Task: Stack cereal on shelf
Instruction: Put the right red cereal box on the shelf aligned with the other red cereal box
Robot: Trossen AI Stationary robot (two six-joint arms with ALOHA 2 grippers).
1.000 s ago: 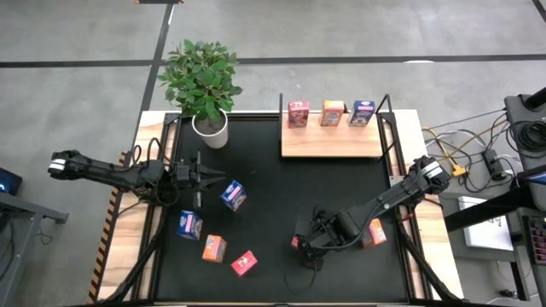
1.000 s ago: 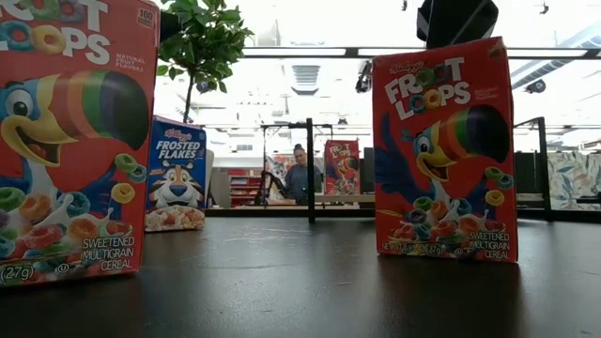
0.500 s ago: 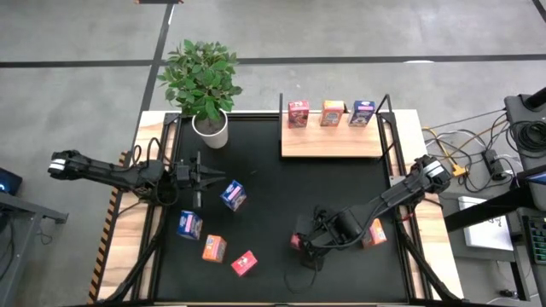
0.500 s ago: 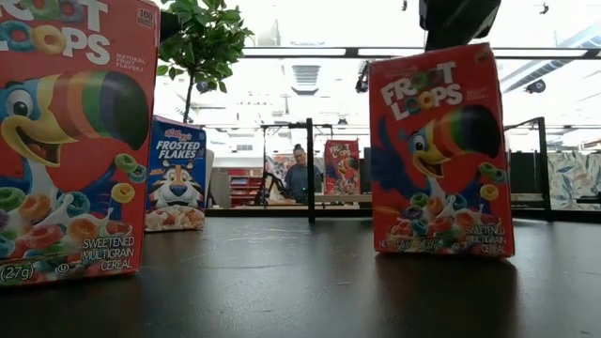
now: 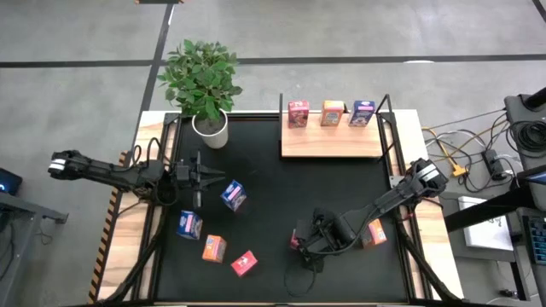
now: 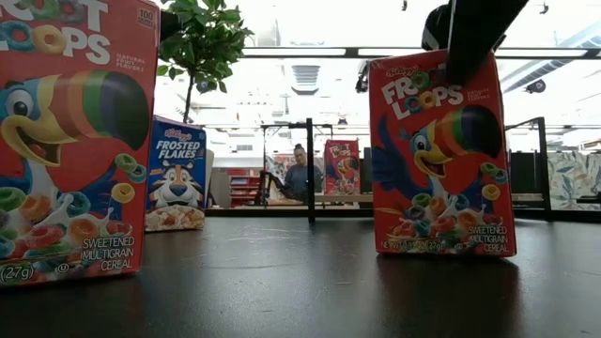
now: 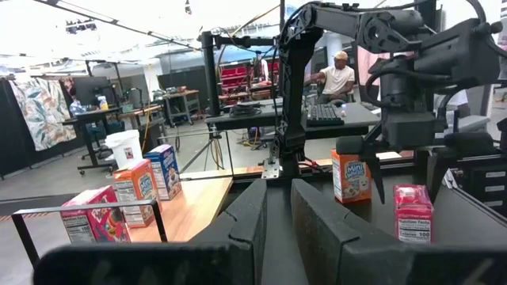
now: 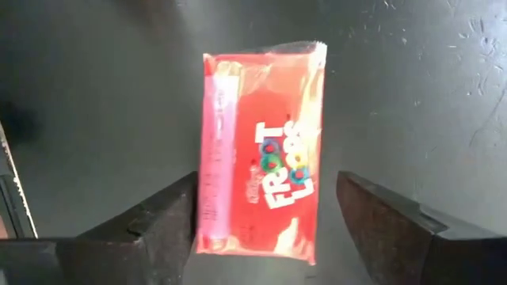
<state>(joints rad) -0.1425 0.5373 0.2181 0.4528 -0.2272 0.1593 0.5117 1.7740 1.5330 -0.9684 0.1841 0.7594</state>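
A red cereal box (image 8: 261, 150) stands upright on the black table (image 5: 273, 196), right of centre near the front. My right gripper (image 8: 267, 178) is open above it, pointing steeply down, one finger on each side of the box's top (image 6: 441, 70). On the shelf (image 5: 331, 143) at the far right stand a red (image 5: 298, 112), an orange (image 5: 332, 112) and a blue box (image 5: 363, 112). My left gripper (image 5: 205, 176) waits shut at the table's left, touching nothing. My right gripper straddles the red box's top from above. One finger (image 8: 170, 218) lies right beside the box's narrow pink side (image 8: 207, 198); I cannot tell whether it touches. The other finger (image 8: 380, 214) stands apart from the box. The box rests on its base on the table.
Loose boxes stand at the front left: two blue (image 5: 234, 194) (image 5: 189, 225), one orange (image 5: 213, 248), one red (image 5: 244, 263). An orange box (image 5: 373, 232) sits beside my right arm. A potted plant (image 5: 210, 128) stands at the far left. People sit in the room behind.
My right gripper has come down a little over the red box, its finger now reaching past the box's top in the low view. The box stood upright half a second ago and still does.
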